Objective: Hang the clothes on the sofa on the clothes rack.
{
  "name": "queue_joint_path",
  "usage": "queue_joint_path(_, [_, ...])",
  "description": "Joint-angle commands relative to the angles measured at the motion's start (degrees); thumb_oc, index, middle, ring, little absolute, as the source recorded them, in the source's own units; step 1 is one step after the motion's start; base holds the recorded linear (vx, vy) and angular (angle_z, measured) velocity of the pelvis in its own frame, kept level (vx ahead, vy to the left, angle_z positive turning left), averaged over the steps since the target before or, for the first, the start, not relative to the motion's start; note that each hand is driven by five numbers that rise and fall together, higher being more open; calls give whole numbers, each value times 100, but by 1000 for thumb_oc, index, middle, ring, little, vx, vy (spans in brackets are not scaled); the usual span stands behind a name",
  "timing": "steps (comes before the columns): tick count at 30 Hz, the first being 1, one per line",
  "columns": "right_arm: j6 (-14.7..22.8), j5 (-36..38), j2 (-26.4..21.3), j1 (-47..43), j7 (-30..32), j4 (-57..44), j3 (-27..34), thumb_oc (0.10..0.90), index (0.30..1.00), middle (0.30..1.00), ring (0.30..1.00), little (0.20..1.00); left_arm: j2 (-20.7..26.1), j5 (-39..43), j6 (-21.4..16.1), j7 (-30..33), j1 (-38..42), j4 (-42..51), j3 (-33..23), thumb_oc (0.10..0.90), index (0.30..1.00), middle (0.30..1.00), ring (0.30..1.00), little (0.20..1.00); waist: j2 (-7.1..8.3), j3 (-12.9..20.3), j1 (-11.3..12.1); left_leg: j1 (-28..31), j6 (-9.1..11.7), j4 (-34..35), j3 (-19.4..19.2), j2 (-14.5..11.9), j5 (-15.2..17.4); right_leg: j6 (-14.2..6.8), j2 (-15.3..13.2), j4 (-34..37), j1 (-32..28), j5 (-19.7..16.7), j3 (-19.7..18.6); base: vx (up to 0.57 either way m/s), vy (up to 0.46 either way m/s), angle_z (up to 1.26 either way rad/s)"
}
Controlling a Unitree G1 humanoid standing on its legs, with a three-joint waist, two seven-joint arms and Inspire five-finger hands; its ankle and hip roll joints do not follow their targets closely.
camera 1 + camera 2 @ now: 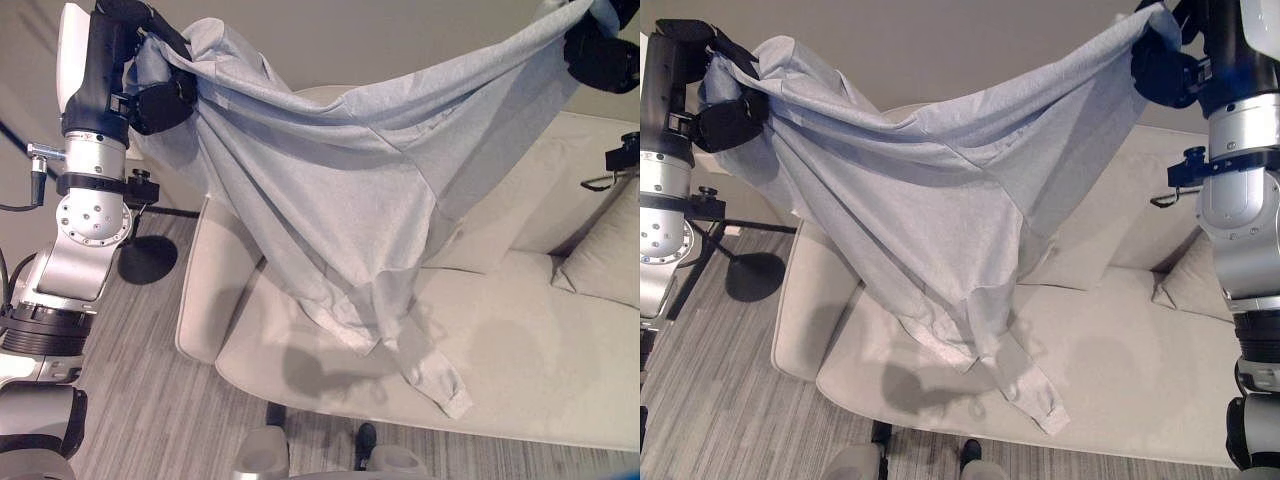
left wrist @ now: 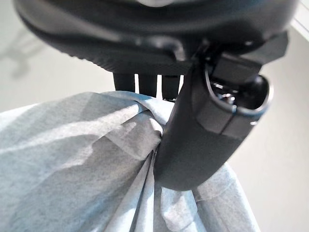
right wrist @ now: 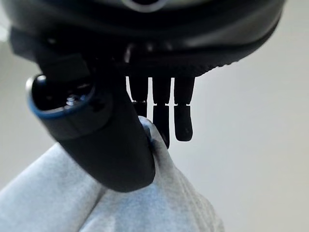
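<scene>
A light grey long-sleeved cotton sweatshirt (image 1: 340, 200) hangs spread in the air above a pale beige upholstered sofa (image 1: 540, 370), stretched between the robot's two raised hands. The left hand (image 1: 160, 95) holds one end of the garment high above the sofa's rounded armrest; in its wrist view the thumb (image 2: 193, 145) presses bunched fabric against the fingers, so this hand is clamped on the cloth. The right hand (image 1: 1165, 65) grips the other end above the sofa's backrest, and its wrist view shows the thumb (image 3: 116, 150) and fingers (image 3: 183, 121) pinching a peak of the same grey fabric. Between the two hands the top edge of the sweatshirt sags in a shallow curve, and the body of the garment drapes down toward the sofa seat. One sleeve, ending in a ribbed cuff (image 1: 452, 400), trails lowest and lies on the seat cushion near the sofa's front edge. A beige square cushion (image 1: 605, 260) leans against the backrest. Beside the sofa's armrest a round black stand base (image 1: 148, 258) sits on the grey wood-grain floor (image 1: 150, 400).
</scene>
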State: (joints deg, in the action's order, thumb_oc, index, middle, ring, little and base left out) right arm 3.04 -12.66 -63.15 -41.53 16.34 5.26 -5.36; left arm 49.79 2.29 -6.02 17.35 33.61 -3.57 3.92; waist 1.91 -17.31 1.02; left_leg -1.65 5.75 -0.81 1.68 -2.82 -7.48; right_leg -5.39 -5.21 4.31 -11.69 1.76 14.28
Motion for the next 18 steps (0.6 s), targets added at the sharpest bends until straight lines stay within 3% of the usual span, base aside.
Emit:
queue_joint_path(1, [314, 20, -264, -726, 382, -641, -164, 400, 300, 300, 300, 300, 85, 79, -539, 379, 337, 701, -599, 400, 300, 300, 300, 300, 417, 683, 158, -44, 103, -1506, -676, -316, 1376, 225, -172, -349, 326, 265, 36, -170, -36, 57])
queue_joint_path(2, [396, 33, -167, -769, 365, -767, -159, 400, 300, 300, 300, 300, -59, 200, -634, 376, 396, 790, -556, 400, 300, 300, 300, 300, 373, 686, 140, 76, 85, -2105, -822, -301, 1684, 242, -226, -387, 372, 264, 190, -158, 25, 72])
queue_joint_path(3, [444, 60, -119, -777, 329, -837, -132, 400, 300, 300, 300, 300, -163, 297, -716, 340, 391, 886, -523, 400, 300, 300, 300, 300, 315, 724, 111, 169, 80, -2165, -859, -294, 1861, 244, -242, -394, 422, 272, 316, -168, 26, 86])
queue_joint_path(4, [441, 60, -124, -764, 324, -850, -121, 400, 300, 300, 300, 300, -170, 300, -717, 334, 383, 895, -531, 400, 300, 300, 300, 300, 319, 732, 89, 139, 67, -2168, -840, -277, 1837, 242, -257, -390, 434, 253, 344, -53, 159, 66])
queue_joint_path(5, [469, 72, -34, -706, 287, -958, -25, 400, 300, 300, 300, 300, -334, 371, -761, 304, 374, 985, -448, 400, 300, 300, 300, 300, 107, 881, 17, 620, -18, -1519, -908, -203, 2115, 186, -258, -441, 518, 272, 574, -16, 181, 44])
queue_joint_path(9, [492, 1, 244, -504, 82, -1264, 66, 400, 300, 300, 300, 300, -580, 445, -829, 209, 148, 1193, -382, 400, 300, 300, 300, 300, -193, 972, -15, 1057, -260, -20, -553, 126, 1771, 41, -495, -1132, 854, 258, 870, -101, 201, 97])
queue_joint_path(11, [485, -43, 361, -448, 5, -1389, 22, 400, 300, 300, 300, 300, -692, 458, -892, 233, 125, 1311, -273, 400, 300, 300, 300, 300, -209, 866, -124, 979, -363, 112, -226, 231, 1550, -221, -656, -1907, 1276, 71, 269, -202, 80, 73])
queue_joint_path(13, [469, -52, 420, -511, -14, -1367, -46, 400, 300, 300, 300, 300, -751, 523, -923, 206, 213, 1286, -91, 400, 300, 300, 300, 300, -223, 832, -84, 813, -413, 111, 78, 275, 1431, -343, -664, -2341, 1340, -11, -419, -211, -60, 76])
queue_joint_path(15, [493, -38, 489, -630, 29, -1298, -155, 400, 300, 300, 300, 300, -742, 500, -936, 219, 370, 1224, 77, 400, 300, 300, 300, 300, -249, 862, 30, 652, -441, 187, 280, 275, 1281, -240, -836, -2831, 1241, -99, -669, -220, -110, 112])
queue_joint_path(17, [507, -11, 525, -615, 10, -1285, -166, 400, 300, 300, 300, 300, -727, 480, -926, 232, 343, 1232, 67, 400, 300, 300, 300, 300, -180, 909, 143, 540, -426, 222, 396, 321, 1124, -204, -935, -2862, 1057, -324, -755, -142, -159, 60])
queue_joint_path(18, [486, -27, 549, -662, 6, -1282, -210, 400, 300, 300, 300, 300, -697, 489, -903, 251, 260, 1218, 6, 400, 300, 300, 300, 300, -77, 982, 300, 546, -347, 281, 459, 332, 1157, -165, -906, -2445, 797, 44, -658, -101, -270, 46])
